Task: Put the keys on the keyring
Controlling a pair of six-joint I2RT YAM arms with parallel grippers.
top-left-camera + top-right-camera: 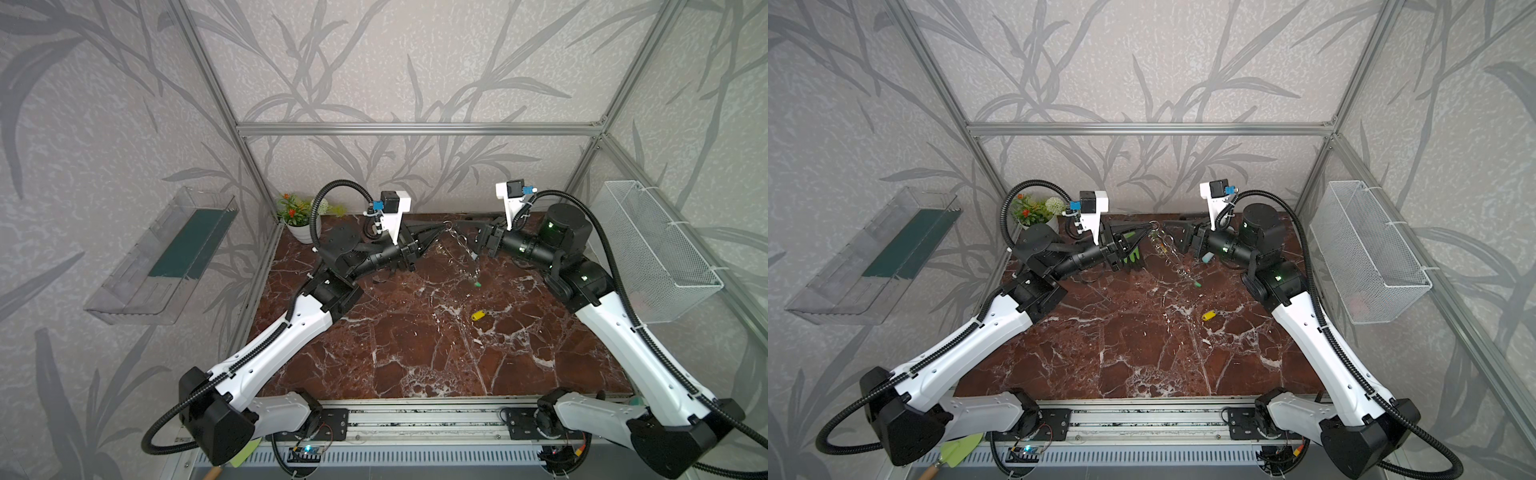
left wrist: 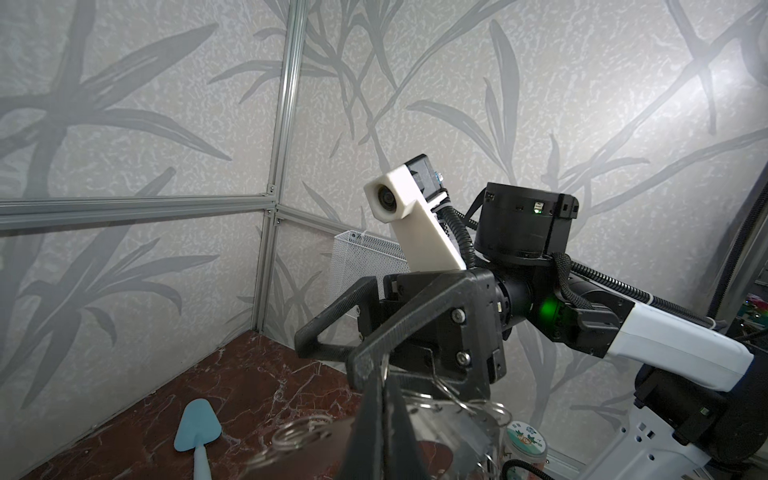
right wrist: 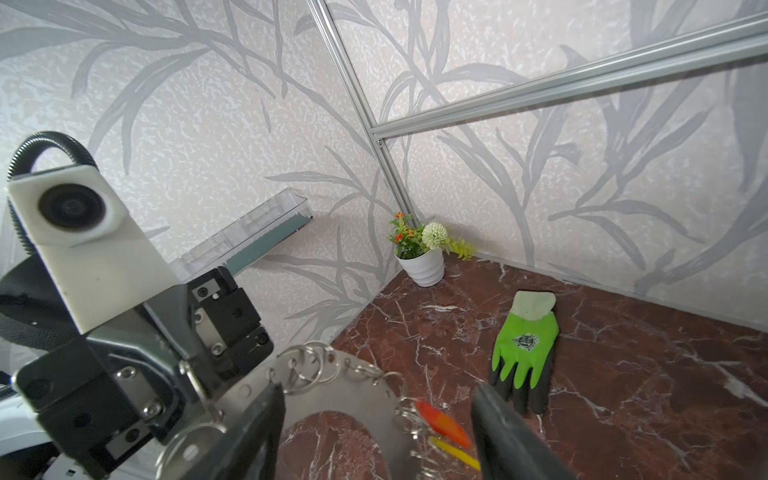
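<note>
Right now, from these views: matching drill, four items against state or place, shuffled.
1 keyring
2 yellow-tagged key
3 glove
4 right gripper

A jaws apart, either side of the keyring
B green and black, flat on the table
C hanging from the shut left gripper
D alone on the table, not on the keyring

Pairs: 1-C, 2-D, 3-B, 4-A

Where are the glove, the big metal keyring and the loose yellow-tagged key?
glove (image 3: 525, 349): right wrist view, green back of the hand.
keyring (image 3: 332, 392): right wrist view, flat grey rim.
yellow-tagged key (image 1: 478, 315): in a top view, yellow tag.
</note>
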